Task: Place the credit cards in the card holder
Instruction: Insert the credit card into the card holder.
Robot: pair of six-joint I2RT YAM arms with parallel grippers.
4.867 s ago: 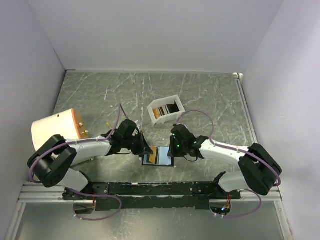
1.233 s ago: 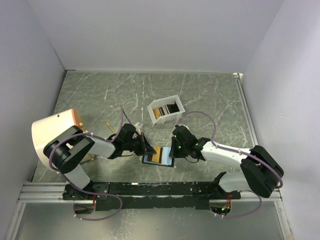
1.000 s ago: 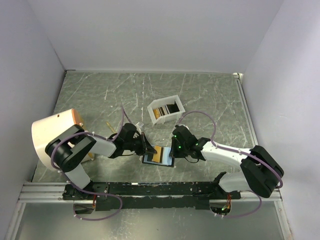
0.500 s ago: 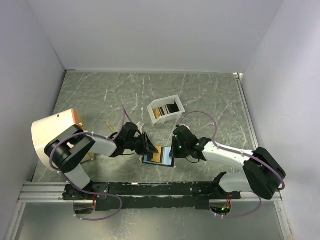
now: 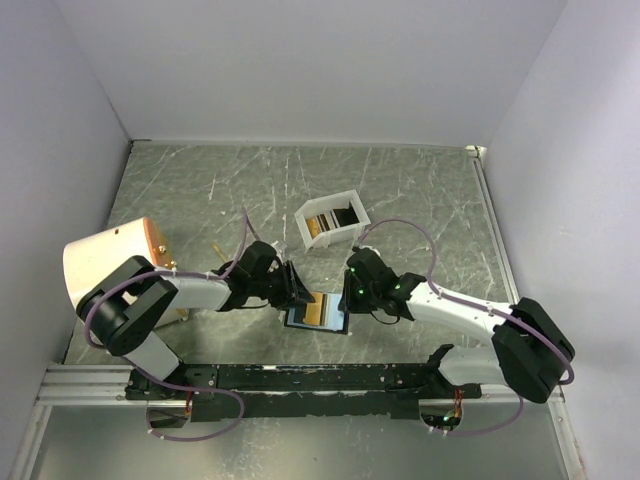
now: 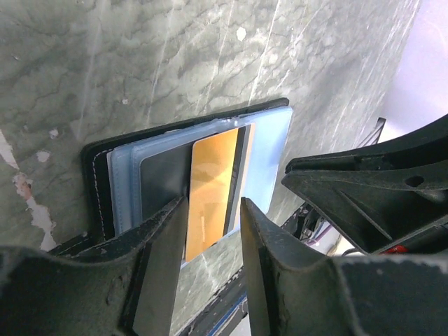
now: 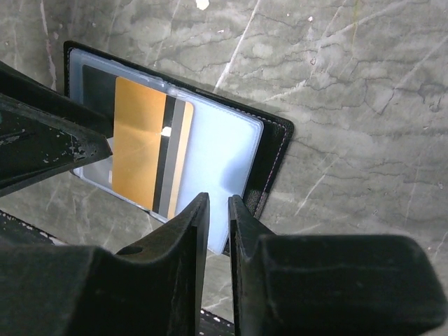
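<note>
**Left gripper** (image 6: 212,210): jaws part-open, nothing clamped. The fingers (image 6: 164,259) stand either side of the near end of the gold card (image 6: 210,182). Whether they touch it cannot be told.

**Right gripper** (image 7: 217,203): jaws drawn to a slim gap, tips over one edge of the card holder (image 7: 210,140). Whether they pinch that edge cannot be told.

**Gold card**: flat on the holder's pale blue-grey inside, dark stripe along one long edge.

**Card holder**: lies open on the desk (image 5: 420,190), black border showing round the pockets. It sits between the two grippers, near the desk's near edge and the mounting rail (image 5: 310,378).

**White box** (image 5: 352,205): beyond the holder, apart from it, with more cards (image 5: 330,221) standing inside.

**Pale cylinder** (image 5: 105,262): at the left edge, behind the left arm.

**Room**: the desk runs on past the box to the back wall.
</note>
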